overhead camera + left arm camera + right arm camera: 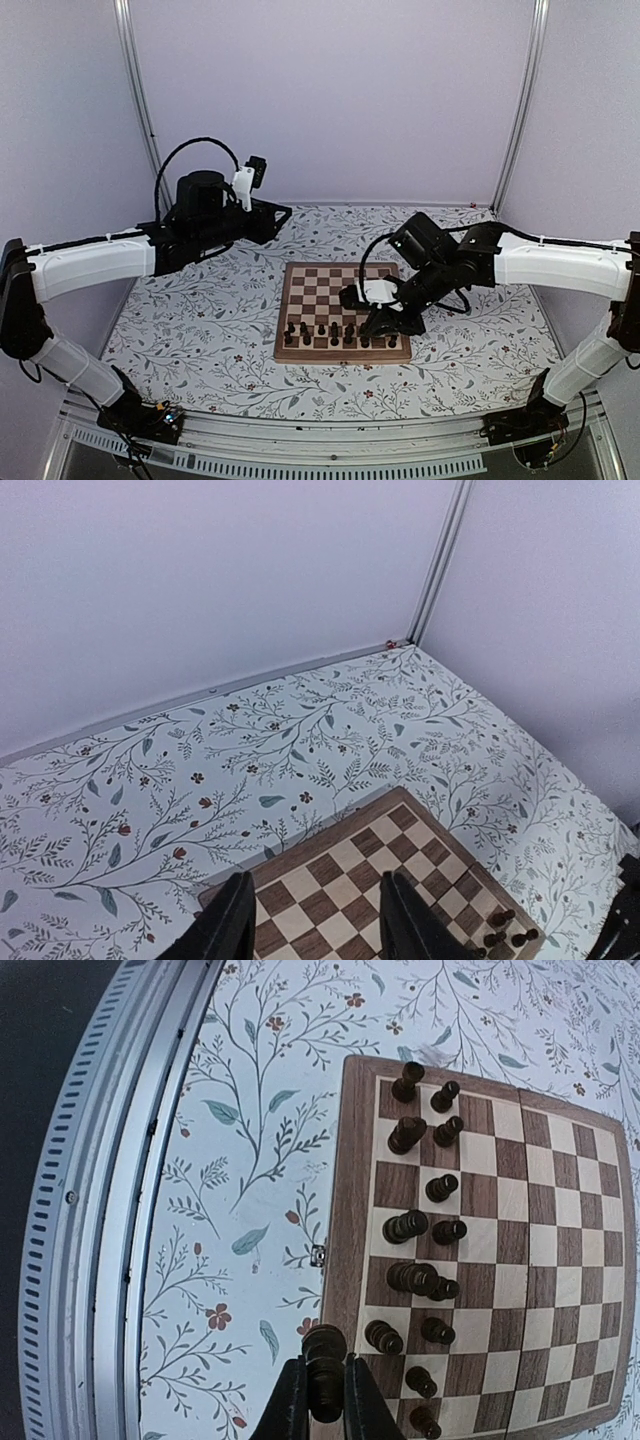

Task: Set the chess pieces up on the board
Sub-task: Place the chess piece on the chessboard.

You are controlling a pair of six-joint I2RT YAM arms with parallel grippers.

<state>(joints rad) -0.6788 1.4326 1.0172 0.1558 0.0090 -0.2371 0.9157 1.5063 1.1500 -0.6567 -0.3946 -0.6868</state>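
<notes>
The wooden board (pixel 325 285) lies mid-table on the floral cloth. Several dark chess pieces (pixel 330 332) stand in its two nearest rows. In the right wrist view they form two columns (pixel 425 1230) along the board's border (pixel 350 1210). My right gripper (pixel 325 1400) is shut on one dark chess piece (pixel 325 1360), held over the board's near border by the right corner (pixel 383 322). My left gripper (pixel 315 925) is open and holds nothing. It hangs high beyond the board's far left corner (pixel 278 215), looking out over the cloth toward the walls.
A metal rail (pixel 120 1210) runs along the table's near edge, close to the right gripper. Pale walls and a corner post (pixel 440 560) close the back and sides. A small metal clasp (pixel 318 1255) sits on the board's near edge.
</notes>
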